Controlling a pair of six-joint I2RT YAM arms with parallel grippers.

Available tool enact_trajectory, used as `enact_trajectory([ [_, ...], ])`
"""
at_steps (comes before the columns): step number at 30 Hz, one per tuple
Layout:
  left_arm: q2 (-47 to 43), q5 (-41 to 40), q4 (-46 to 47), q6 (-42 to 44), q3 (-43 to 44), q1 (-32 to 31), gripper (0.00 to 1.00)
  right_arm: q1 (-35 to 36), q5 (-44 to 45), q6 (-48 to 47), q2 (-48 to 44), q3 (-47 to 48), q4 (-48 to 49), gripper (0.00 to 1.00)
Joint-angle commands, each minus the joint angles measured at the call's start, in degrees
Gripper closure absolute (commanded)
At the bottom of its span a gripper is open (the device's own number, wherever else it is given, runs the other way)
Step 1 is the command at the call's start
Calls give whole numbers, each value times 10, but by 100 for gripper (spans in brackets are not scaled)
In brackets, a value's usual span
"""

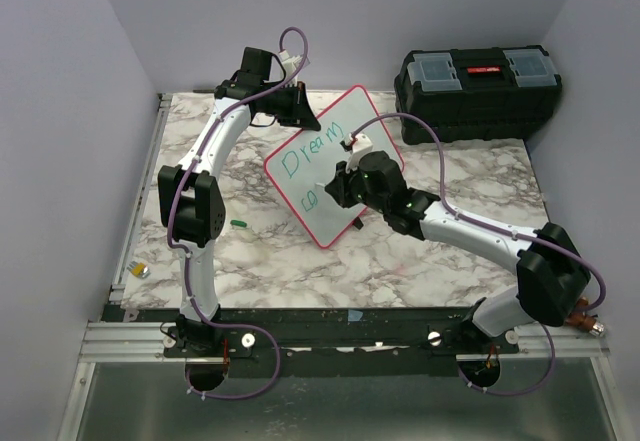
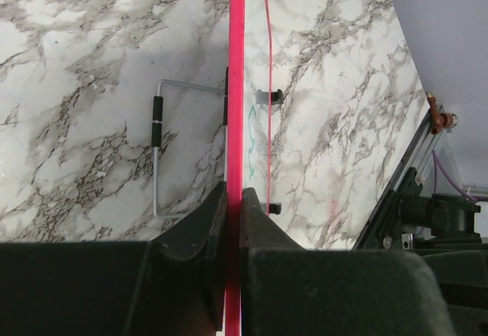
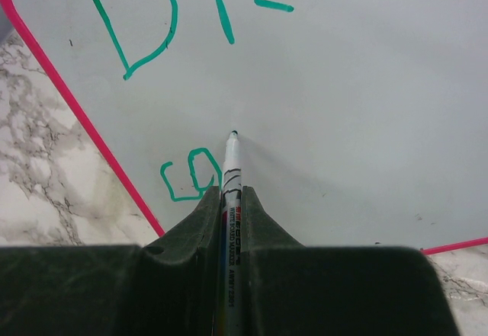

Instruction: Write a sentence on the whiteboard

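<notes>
Line 2 of the thin green handwritten sentence [image 1: 315,154] is in hand at "co": the left gripper [image 2: 232,199] pinches the rim of the tilted white, pink-rimmed whiteboard [image 1: 345,131] on the marble table [image 1: 450,176], the right gripper [image 3: 231,195] pinches a slim green-tipped marker [image 3: 232,161], and next, I judge, comes an "m" just right of the "o".

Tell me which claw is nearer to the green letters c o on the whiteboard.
Right. The right claw holds a marker with its tip close beside the letters; the left claw clamps the far edge of the whiteboard.
</notes>
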Motion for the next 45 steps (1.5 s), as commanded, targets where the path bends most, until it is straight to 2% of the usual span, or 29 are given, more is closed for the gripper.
enact_trajectory([
  [1, -7, -20, -21, 30, -7, -13, 100, -2, -6, -5, 16, 8, 2, 99],
  [19, -7, -21, -21, 31, -6, -13, 100, -2, -18, 30, -25, -68, -3, 99],
  [45, -9, -21, -21, 30, -8, -13, 100, -2, 68, 11, 40, 40, -40, 99],
])
